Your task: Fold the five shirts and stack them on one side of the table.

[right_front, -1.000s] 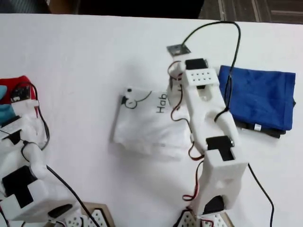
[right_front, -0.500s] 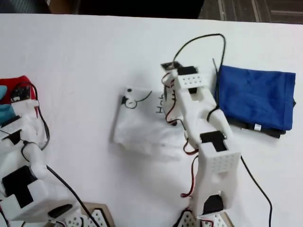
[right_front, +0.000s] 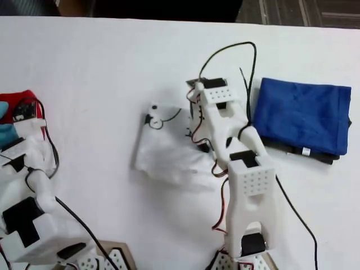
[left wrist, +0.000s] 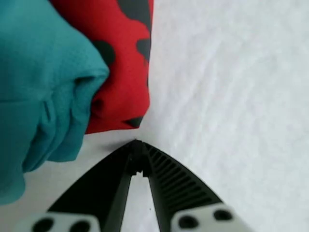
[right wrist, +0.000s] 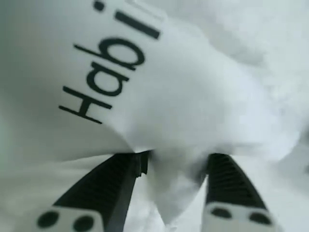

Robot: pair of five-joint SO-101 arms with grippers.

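A white shirt (right_front: 166,154) with black print lies rumpled at the table's middle. My right gripper (right_front: 195,122) is over its right edge; in the right wrist view that gripper (right wrist: 176,157) is shut on a thick fold of the white shirt (right wrist: 159,96), the jaws held apart by the cloth. A folded blue shirt (right_front: 301,112) rests on a black one (right_front: 315,154) at the right. At the far left lie a red shirt (right_front: 22,101) and a teal shirt (left wrist: 43,96). My left gripper (left wrist: 138,146) is shut and empty beside the red shirt (left wrist: 123,63).
Cables loop above the right arm (right_front: 247,185) toward the blue stack. The left arm's body (right_front: 25,208) fills the near left corner. Bare white table (right_front: 101,67) spreads across the far side.
The right arm has swung leftward over the white shirt, covering the print, and the shirt's right edge has shifted left with it. The left arm has not moved.
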